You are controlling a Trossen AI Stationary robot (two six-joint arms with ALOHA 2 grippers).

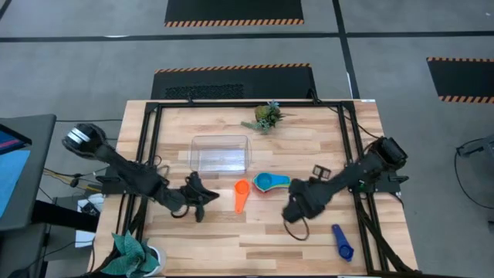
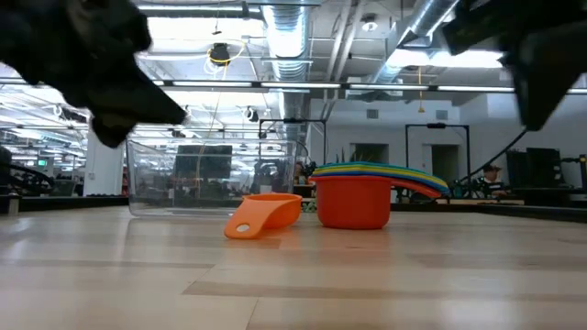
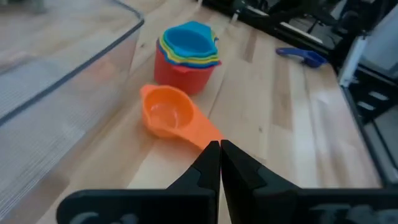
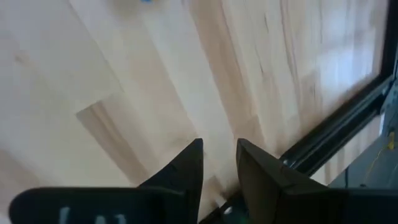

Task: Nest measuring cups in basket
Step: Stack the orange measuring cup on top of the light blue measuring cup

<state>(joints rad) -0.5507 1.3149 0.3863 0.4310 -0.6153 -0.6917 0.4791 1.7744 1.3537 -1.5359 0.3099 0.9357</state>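
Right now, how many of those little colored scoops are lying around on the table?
3 spots: an orange scoop lying alone near the clear bin, a nested stack beside it with red at the bottom and blue on top, and a dark blue scoop off by itself. The stack's exact count is hidden.

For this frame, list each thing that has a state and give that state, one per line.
basket: upright, nothing inside.
stack of nested cups: upright on the table beside the basket, blue cup on top, red at the bottom.
orange cup: loose on the table, not nested.
dark blue cup: alone near the right front corner.
left gripper: shut, empty, by the orange cup's handle.
right gripper: open, empty, over bare wood.
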